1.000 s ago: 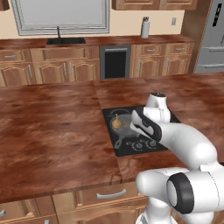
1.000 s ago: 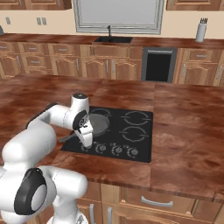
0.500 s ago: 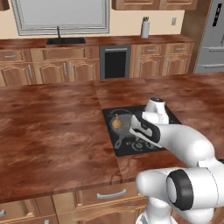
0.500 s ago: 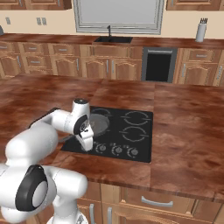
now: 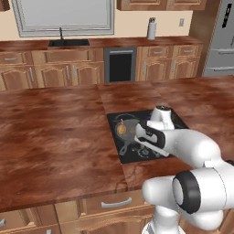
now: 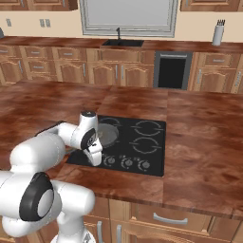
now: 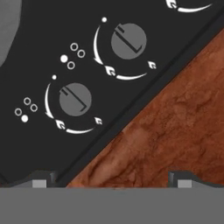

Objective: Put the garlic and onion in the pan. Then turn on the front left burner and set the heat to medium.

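The dark grey pan [image 5: 129, 129] sits on the left side of the black cooktop [image 6: 142, 142], covering the front left burner; its handle points toward the front edge. The golden-brown onion [image 5: 121, 129] lies inside it. I cannot make out the garlic. My gripper [image 6: 97, 160] hangs low over the cooktop's front left corner, just in front of the pan [image 6: 107, 134]. In the hand view the gripper [image 7: 113, 183] is open with nothing between its fingertips [image 7: 41, 182], above the glass edge. Two grey knobs [image 7: 75, 99] [image 7: 128, 41] lie just ahead of it.
A row of control knobs [image 6: 127, 163] runs along the cooktop's front edge. Brown wooden counter [image 7: 175, 131] surrounds the glass. The right-hand burner rings [image 6: 148, 128] are bare. Sink [image 6: 122, 42], cabinets and a knife block [image 6: 218, 33] stand along the far wall.
The hand has come down and toward the front of the cooktop, from over the pan's edge to the knob row. The pan and onion have stayed put.
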